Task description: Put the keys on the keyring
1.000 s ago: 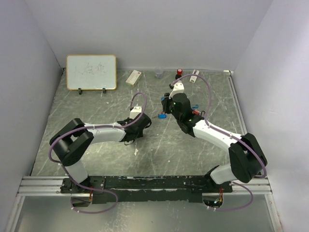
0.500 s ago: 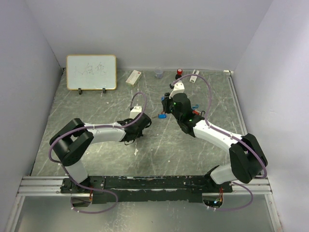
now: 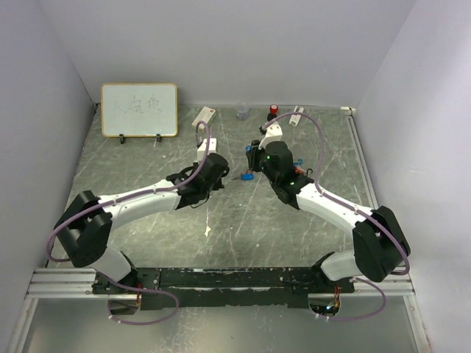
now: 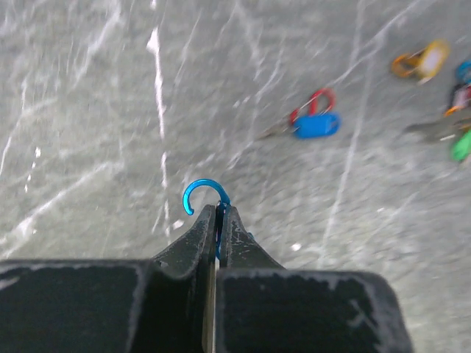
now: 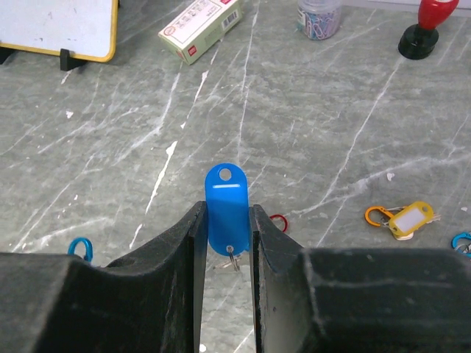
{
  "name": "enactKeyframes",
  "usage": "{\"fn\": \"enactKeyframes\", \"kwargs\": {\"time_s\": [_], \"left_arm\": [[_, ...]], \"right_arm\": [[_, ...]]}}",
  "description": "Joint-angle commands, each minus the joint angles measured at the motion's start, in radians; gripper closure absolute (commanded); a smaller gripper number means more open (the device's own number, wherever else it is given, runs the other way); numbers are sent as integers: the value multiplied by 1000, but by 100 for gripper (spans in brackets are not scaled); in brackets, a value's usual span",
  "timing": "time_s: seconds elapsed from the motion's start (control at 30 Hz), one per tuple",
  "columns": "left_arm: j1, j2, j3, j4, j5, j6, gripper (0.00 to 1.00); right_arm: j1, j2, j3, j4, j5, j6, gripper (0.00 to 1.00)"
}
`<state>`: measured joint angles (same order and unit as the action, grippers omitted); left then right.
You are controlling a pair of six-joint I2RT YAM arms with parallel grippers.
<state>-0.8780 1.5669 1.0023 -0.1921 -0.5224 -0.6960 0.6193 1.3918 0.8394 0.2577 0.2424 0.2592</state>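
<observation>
Your left gripper (image 4: 218, 213) is closed on the blue ring (image 4: 202, 193), held above the table (image 4: 88, 110). Your right gripper (image 5: 227, 213) pinches a key (image 5: 226, 198) by its blue tag. The ring is bare, and other keys (image 4: 315, 123) lie on the table, so nearly all the work is left.

Grey stone-look tabletop (image 3: 243, 220), white veins and scuffs all over. The walls (image 3: 221, 51) are pale lilac-grey. The left arm (image 3: 140, 202) and right arm (image 3: 331, 206) are white with black joints and purple cables (image 3: 318, 140).

The left gripper (image 4: 218, 212) is matte black, with a metallic blue hook (image 4: 204, 193) at its tip. The right gripper (image 5: 227, 213) is black too, with a glossy blue tag (image 5: 227, 193) in it.

Lying on the table: second blue tag (image 4: 316, 125) with a red clip (image 4: 315, 101), yellow tag (image 5: 412, 218) on an orange clip (image 5: 375, 215), green tag (image 4: 462, 145).

The whiteboard (image 3: 139, 109) is white with a yellow-wood frame and faint grey scribble. The box (image 5: 200, 20) is white with red print. Stamp (image 5: 421, 43) — red top, black base.
</observation>
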Motion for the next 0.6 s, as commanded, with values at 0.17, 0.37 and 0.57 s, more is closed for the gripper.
{"fn": "enactKeyframes", "kwargs": {"time_s": [0.17, 0.37, 0.57], "left_arm": [[-5, -29, 91, 129, -21, 35, 93], [-3, -30, 99, 183, 0, 22, 93], [2, -54, 64, 236, 9, -12, 93]], "right_arm": [[18, -41, -18, 43, -38, 4, 100], [27, -66, -34, 74, -67, 14, 100], [32, -76, -46, 104, -97, 31, 100]]}}
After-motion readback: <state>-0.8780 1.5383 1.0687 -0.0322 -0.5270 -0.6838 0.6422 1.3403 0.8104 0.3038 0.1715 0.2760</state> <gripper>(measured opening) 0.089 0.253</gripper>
